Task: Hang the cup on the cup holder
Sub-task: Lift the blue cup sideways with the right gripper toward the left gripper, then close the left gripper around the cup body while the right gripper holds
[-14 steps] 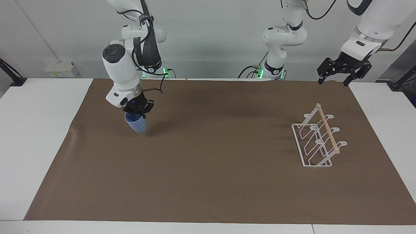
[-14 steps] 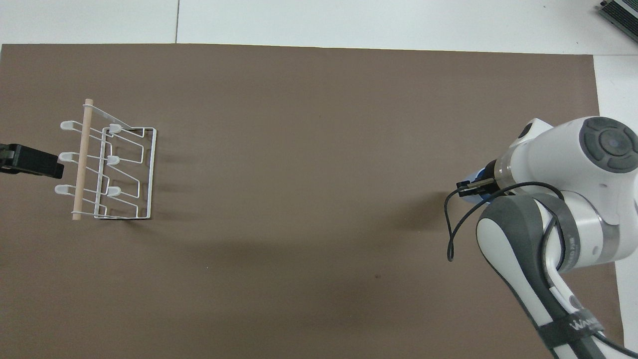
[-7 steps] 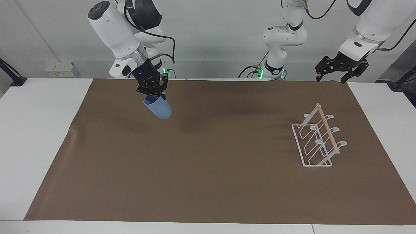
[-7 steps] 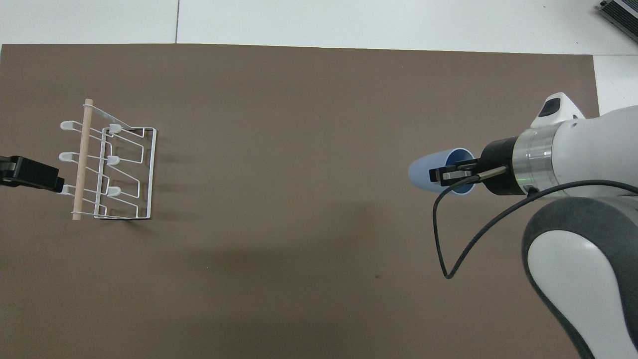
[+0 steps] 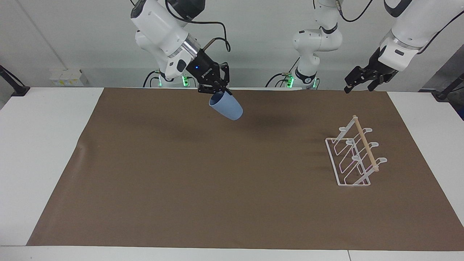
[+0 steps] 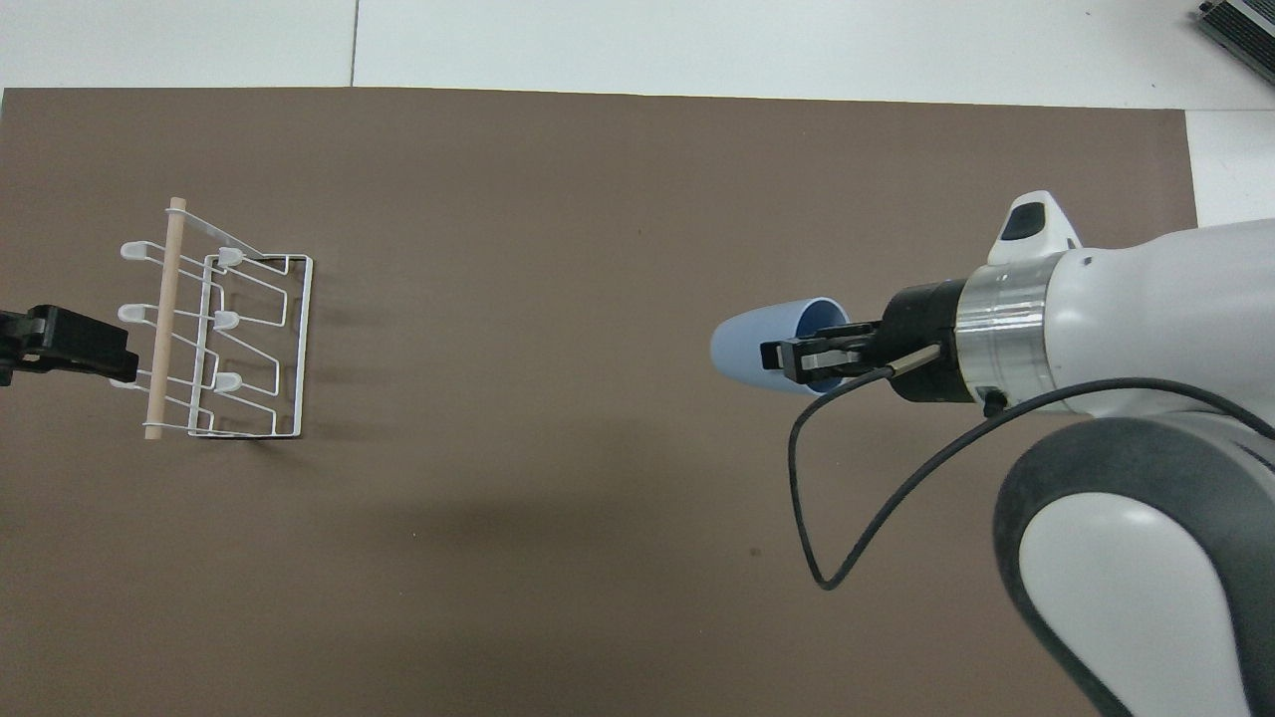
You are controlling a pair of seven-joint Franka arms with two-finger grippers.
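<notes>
Two robot arms work above a tabletop (image 5: pixel 43 152) covered by a brown mat (image 5: pixel 217 174). The right hand (image 5: pixel 214 88) is raised over the mat, clamped on the rim of a light-blue cup (image 5: pixel 226 106) tilted sideways in the air. The white wire cup holder (image 5: pixel 357 156) stands toward the left arm's end. Above that end, the left hand (image 5: pixel 359 81) waits, fingers apart.

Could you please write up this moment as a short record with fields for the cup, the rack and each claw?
cup: light blue, held tilted in the air over the brown mat, its rim pinched
right claw: shut on the cup
cup holder: white wire rack with wooden dowel, standing on the mat toward the left arm's end, no cup on it
left claw: open, empty, waiting in the air near the rack's end of the table
</notes>
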